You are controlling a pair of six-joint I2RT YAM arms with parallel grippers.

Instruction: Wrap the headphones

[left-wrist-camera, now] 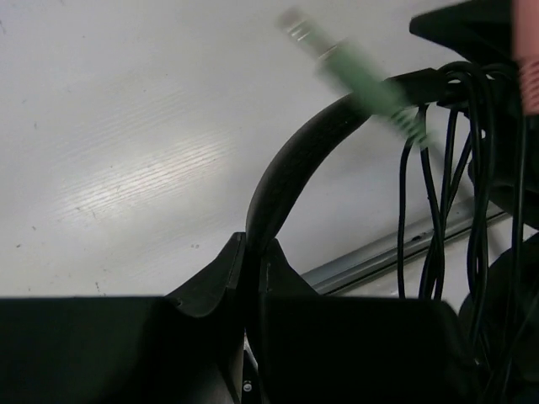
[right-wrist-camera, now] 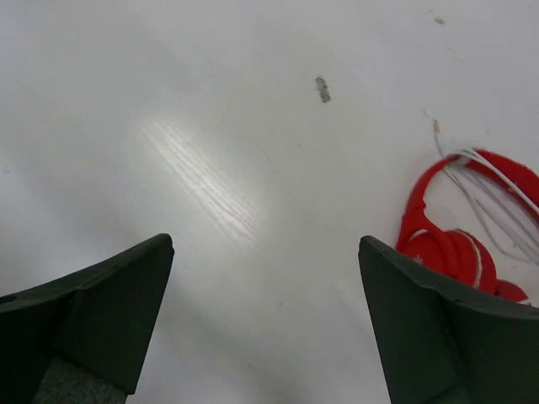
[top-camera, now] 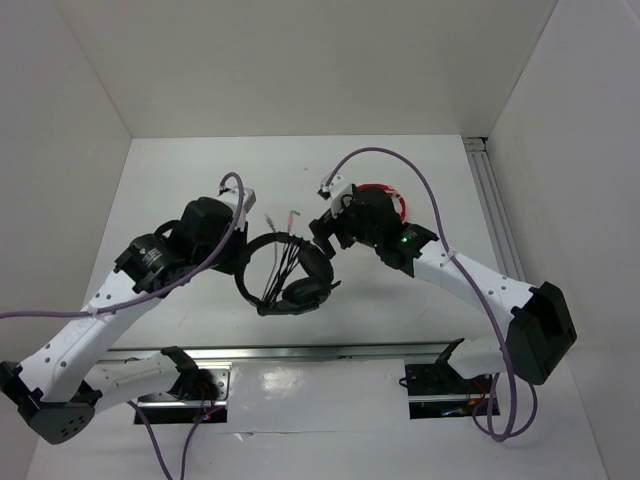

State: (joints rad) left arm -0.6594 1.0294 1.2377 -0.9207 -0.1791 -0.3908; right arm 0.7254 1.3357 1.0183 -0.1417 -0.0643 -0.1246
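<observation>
Headphones (top-camera: 300,285), all black, are over the middle of the table (top-camera: 170,180). Their headband (left-wrist-camera: 282,160) is pinched in the closed left gripper (left-wrist-camera: 254,252), at the 9 o'clock side of the arc. Cable (left-wrist-camera: 480,168) loops drape across the band toward 6 o'clock. A blurred green plug (left-wrist-camera: 362,80) and a pink plug (left-wrist-camera: 529,76) lie toward 12. The right gripper (right-wrist-camera: 265,252), at 1 o'clock of the headband, is spread wide and holds nothing, with red headphones (right-wrist-camera: 450,252) at its 3 o'clock.
</observation>
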